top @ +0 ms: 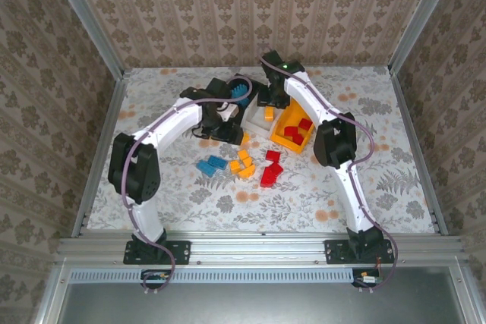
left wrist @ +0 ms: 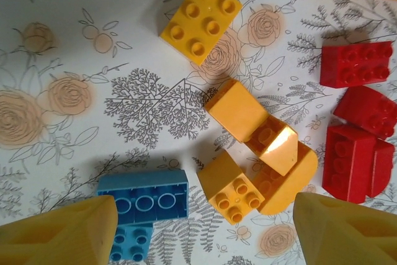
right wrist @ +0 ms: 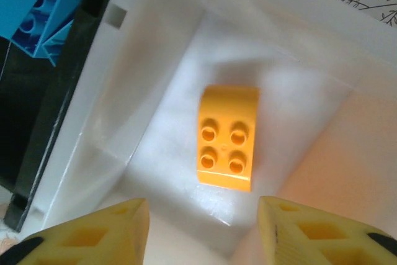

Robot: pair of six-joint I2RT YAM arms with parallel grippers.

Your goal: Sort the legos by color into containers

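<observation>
one orange brick (right wrist: 226, 147) lies flat in the white bin (right wrist: 186, 48), studs up, clear of the right end effector (right wrist: 201, 228) above it, jaws parted and empty. the drop step looks done. left end effector (left wrist: 205, 231) hangs wide open, empty, over loose legos (left wrist: 200, 17) on the counter (left wrist: 62, 60); next it should lower and close on one.

Orange brick (right wrist: 226, 147) inside white bin (right wrist: 155, 79)

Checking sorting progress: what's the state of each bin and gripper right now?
white bin, holds one orange-yellow brick
black bin, holds blue bricks
orange-yellow bin, holds red bricks
left gripper, open, above loose bricks
right gripper, open, above white bin
</observation>
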